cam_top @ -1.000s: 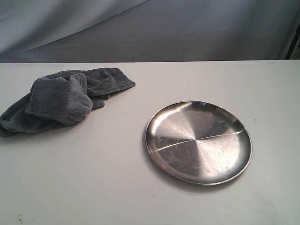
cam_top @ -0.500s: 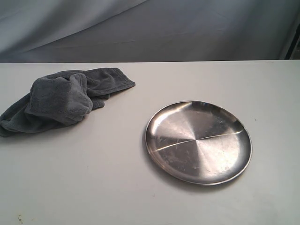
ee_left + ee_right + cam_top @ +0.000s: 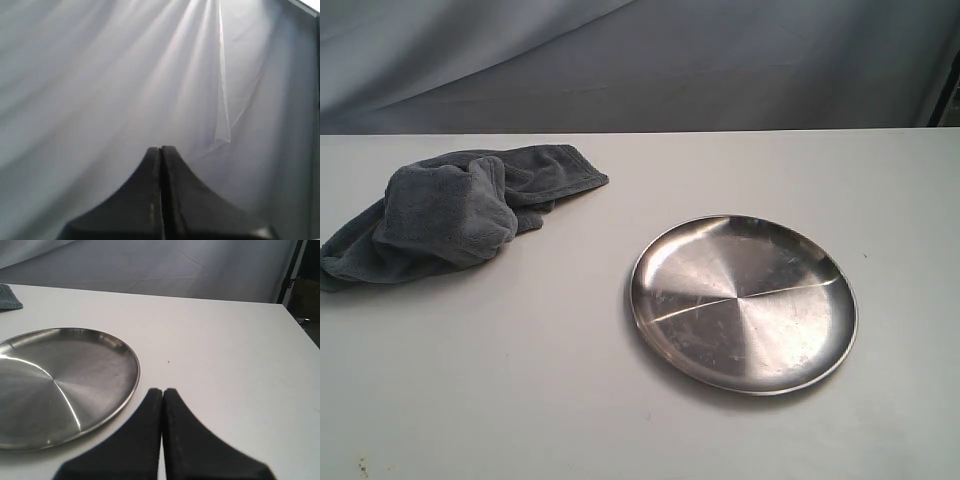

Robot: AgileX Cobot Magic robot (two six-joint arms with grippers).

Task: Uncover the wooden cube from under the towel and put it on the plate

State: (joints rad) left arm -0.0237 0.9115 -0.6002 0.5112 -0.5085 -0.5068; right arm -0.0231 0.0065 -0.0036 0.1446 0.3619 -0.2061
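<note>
My left claw (image 3: 161, 149) is shut tight, with the two fingers pressed flat together and nothing between them. It points at the pale backdrop curtain (image 3: 100, 75) rather than down at the work, so I judge that arm is clear of the scene. My right claw (image 3: 162, 390) is likewise closed and empty. It points forward, held well above the desk (image 3: 225, 350), back from the plate (image 3: 60, 380) and not touching it. Neither arm shows in the exterior view.

In that view the plate (image 3: 780, 330) lies flat with nothing on it, on the right half of the desk (image 3: 520, 400) and well in from every edge. That makes it an easy drop target for the right arm.

The towel (image 3: 450, 215) is bunched near the desk's left edge, toward the far side, well apart from the plate. Only one corner of it (image 3: 9, 297) shows in the right wrist view. I cannot see the wooden cube at all. The towel humps up into a blocky lump, so I take it the cube sits under there, fully covered. The uncovering is not yet begun, and I would have to open a claw before pinching the cloth.
</note>
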